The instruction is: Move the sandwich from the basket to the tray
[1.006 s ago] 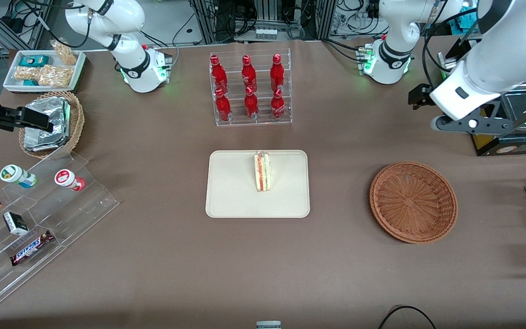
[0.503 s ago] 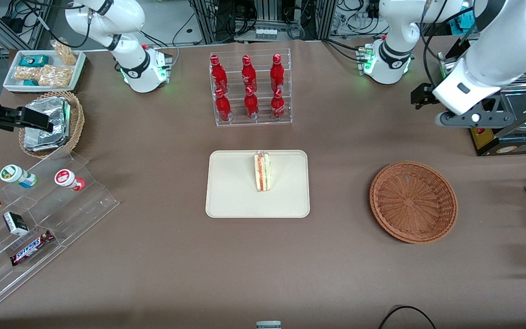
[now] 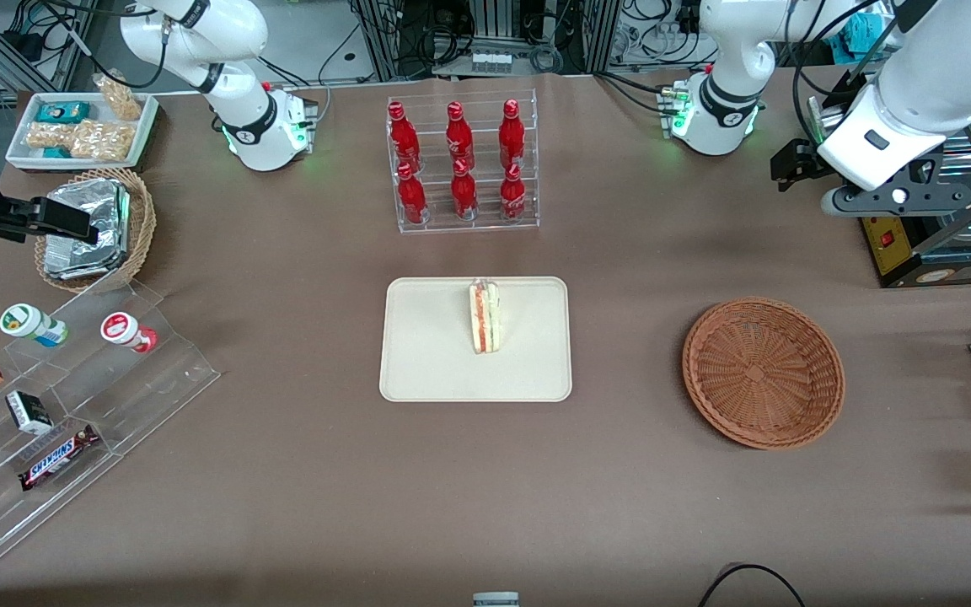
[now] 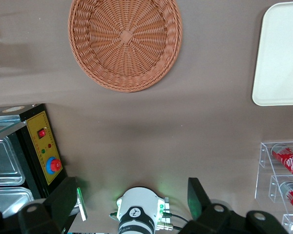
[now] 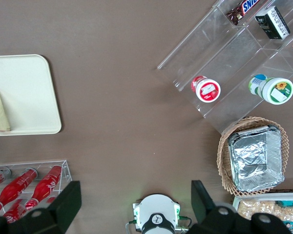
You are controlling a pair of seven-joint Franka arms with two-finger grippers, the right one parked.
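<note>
White-bread triangular sandwich (image 3: 484, 317) rests on the cream rectangular tray (image 3: 426, 354), near the clear rack of red bottles (image 3: 458, 164). Reddish-brown round wicker basket (image 3: 762, 372) sits apart. Left gripper (image 4: 132, 204), fingers spread, hangs raised, farther from the camera than this basket.

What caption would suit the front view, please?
Sandwich rests on the tray, basket empty, open gripper raised near the working arm's table end.

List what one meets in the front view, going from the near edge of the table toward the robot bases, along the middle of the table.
Tray with the sandwich on it → bottle rack. The basket lies aside, toward the working arm's end; the gripper hangs farther from the camera than it.
</note>
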